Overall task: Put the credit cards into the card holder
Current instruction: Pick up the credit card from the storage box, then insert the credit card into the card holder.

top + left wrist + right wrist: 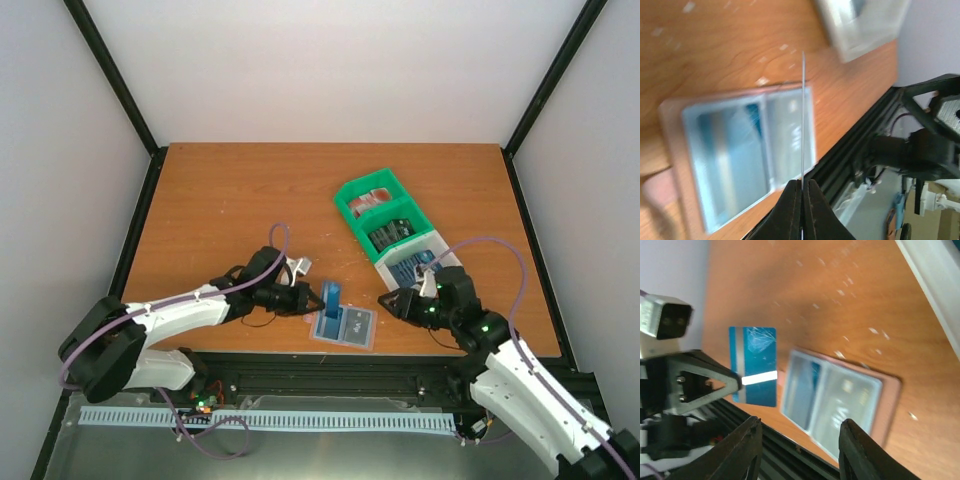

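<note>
While my left jaws are clenched on the rim of one blue credit card [331,296], which stands on edge rather than flat, the card holder [345,327] lies open, grey-blue inside up, at the near edge of the counter [230,200], roughly midway along it. From my left wrist the card shows only as a thin line crossing one pocket of the holder; whether it touches the holder I cannot tell. My right jaws are released with nothing between them, hanging just beside the holder on the side nearer the counter's right edge. Other credit cards [392,232] sit in the green-and-white tray [362,184] further back, towards the right edge.

What worries me is the grip. I hold a thin, slick card by a narrow strip, so any sideways push could swivel it between my jaws or flick it out. The pocket mouth looks like a slim slit. If I come in skewed, a corner will likely catch the lip instead of sliding under. Nothing pins the holder, so a snagged card would shove it along the counter, and the near edge is close enough that it could slide off. Pressing harder could bow the card and spring it loose.
</note>
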You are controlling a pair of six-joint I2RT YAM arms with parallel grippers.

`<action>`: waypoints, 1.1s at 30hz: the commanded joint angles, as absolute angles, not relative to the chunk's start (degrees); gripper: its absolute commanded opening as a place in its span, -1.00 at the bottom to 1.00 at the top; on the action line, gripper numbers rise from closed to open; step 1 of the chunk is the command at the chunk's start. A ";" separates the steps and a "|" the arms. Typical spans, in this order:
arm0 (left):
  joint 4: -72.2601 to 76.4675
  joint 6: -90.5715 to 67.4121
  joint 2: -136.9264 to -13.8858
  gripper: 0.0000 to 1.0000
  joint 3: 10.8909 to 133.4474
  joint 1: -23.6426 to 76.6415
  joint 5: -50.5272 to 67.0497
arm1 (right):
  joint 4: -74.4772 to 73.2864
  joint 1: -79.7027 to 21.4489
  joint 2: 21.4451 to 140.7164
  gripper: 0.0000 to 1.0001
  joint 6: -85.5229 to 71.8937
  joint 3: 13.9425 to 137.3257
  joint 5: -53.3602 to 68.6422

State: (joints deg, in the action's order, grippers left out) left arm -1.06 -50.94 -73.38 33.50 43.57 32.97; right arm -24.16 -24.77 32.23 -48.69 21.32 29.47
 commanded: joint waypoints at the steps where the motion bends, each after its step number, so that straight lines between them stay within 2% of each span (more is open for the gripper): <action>1: 0.40 -50.01 -73.67 -0.99 29.83 44.00 32.69 | -34.32 -33.75 38.62 -0.15 -45.33 25.62 12.31; 6: 5.81 -51.35 -76.82 -0.99 26.83 44.49 35.31 | -37.84 -50.79 52.40 -0.05 -48.37 31.31 -5.80; 11: 14.49 -53.90 -79.08 -0.99 23.83 45.16 38.08 | -38.70 -59.10 65.38 -0.01 -52.28 34.70 -12.93; 21: 24.54 -55.68 -82.33 -0.99 21.35 45.95 39.05 | -31.49 -60.38 74.03 -0.06 -51.74 34.03 -9.83; 27: 26.42 -55.66 -84.44 -0.99 20.79 45.97 38.77 | -29.78 -60.38 73.75 0.01 -51.49 33.84 -8.44; 33: 30.05 -56.22 -87.36 -0.99 20.17 45.97 40.89 | -30.16 -60.38 75.95 0.00 -51.35 33.34 -7.86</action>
